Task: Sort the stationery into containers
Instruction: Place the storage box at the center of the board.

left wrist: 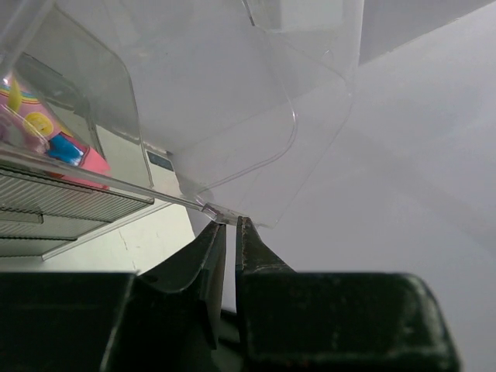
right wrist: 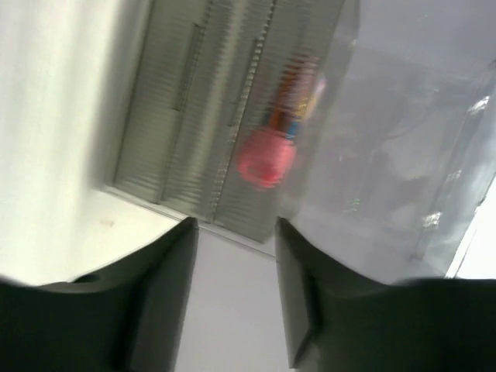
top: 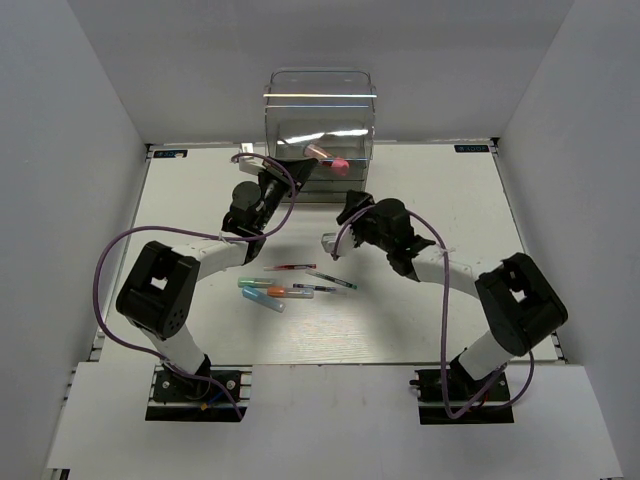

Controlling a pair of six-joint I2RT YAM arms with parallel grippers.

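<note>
Left gripper [left wrist: 231, 226] jaws narrow, pinching a clear edge of the organiser [top: 320, 110], right gripper [right wrist: 236, 232] jaws apart and empty, facing the organiser, pink tube [top: 338, 162] inside it, pens and markers [top: 295, 287] on the table [top: 200, 190] well in front of it

- This looks like a robot test cell in a lab.
- Plain pale walls [top: 60, 150] close the white table [top: 450, 200] on three sides.
- The left arm [top: 160, 290] and the right arm [top: 515, 300] are bolted on metal plates [top: 165, 405] at the bottom of the frame.

right fingers [right wrist: 164, 291]: apart | pink tube [right wrist: 266, 161]: blurred, in clear organiser [right wrist: 387, 194] | ribbed drawers [right wrist: 194, 108]: left of tube
</note>
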